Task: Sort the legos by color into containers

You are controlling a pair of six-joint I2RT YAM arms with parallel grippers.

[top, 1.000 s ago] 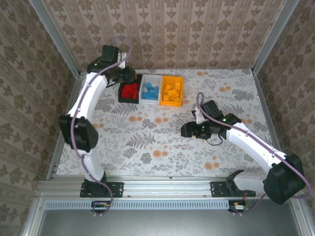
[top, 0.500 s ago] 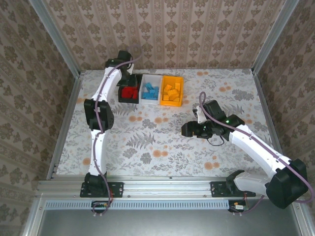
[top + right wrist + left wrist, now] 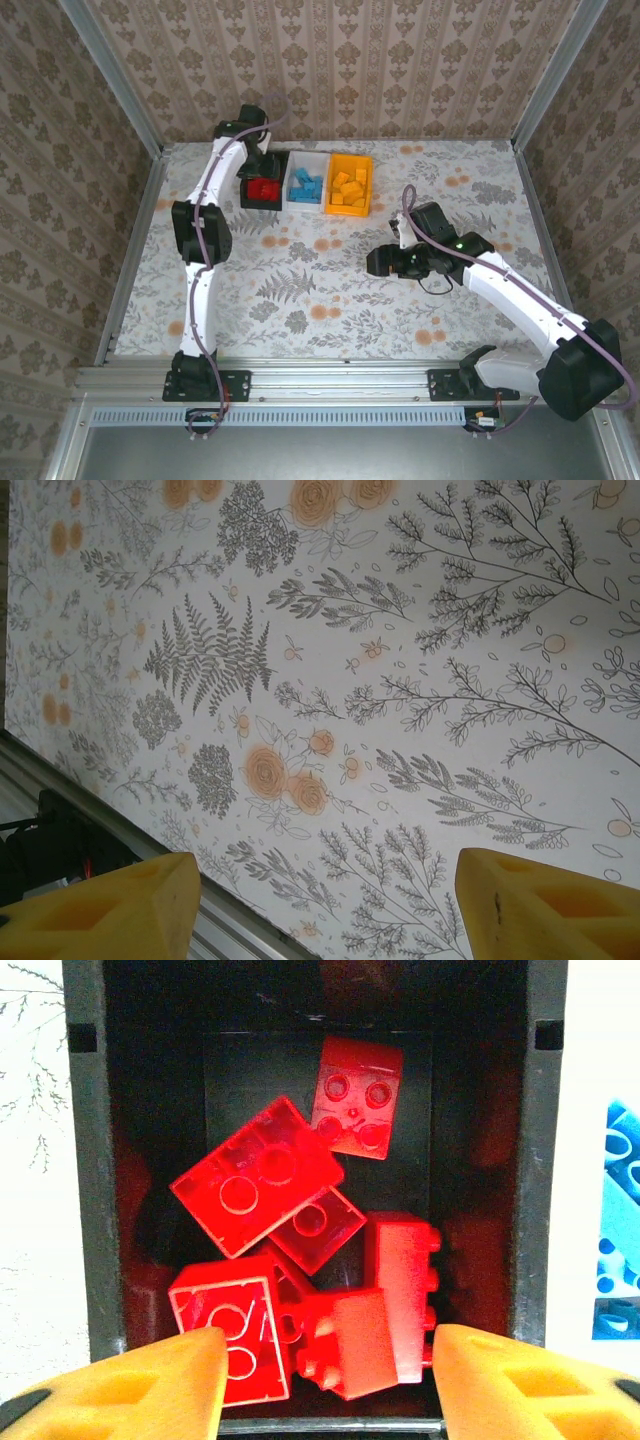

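Currently the left gripper (image 3: 330, 1380) hangs over the black bin (image 3: 90, 1160), fingers (image 3: 120, 1390) spread wide with nothing between them. Red bricks (image 3: 270, 1180) lie below in a loose heap, about seven as far as the overlap lets one count. Some lie studs up and some on their sides. Any mark on the studs is too blurred to read.

From the top camera the three bins stand touching in a row at the far side of the table (image 3: 300, 290):
- black bin (image 3: 262, 207), left, holding red bricks (image 3: 264, 188);
- white bin (image 3: 304, 207), middle, holding blue bricks (image 3: 305, 184);
- orange bin (image 3: 347, 211), right, holding yellow bricks (image 3: 349, 186).

The left gripper (image 3: 262, 165) covers the far end of the black bin in that view. In the left wrist view the two fingers hide the bin's near corners. The white bin (image 3: 585, 1080) and a few blue bricks (image 3: 620, 1210) show at the right edge.

The right gripper (image 3: 378, 263) is well apart from the bins, right of centre over the floral cloth. Its fingers (image 3: 110, 905) are likewise spread and hold nothing. The metal rail (image 3: 250, 930) at the table's edge shows beneath them.
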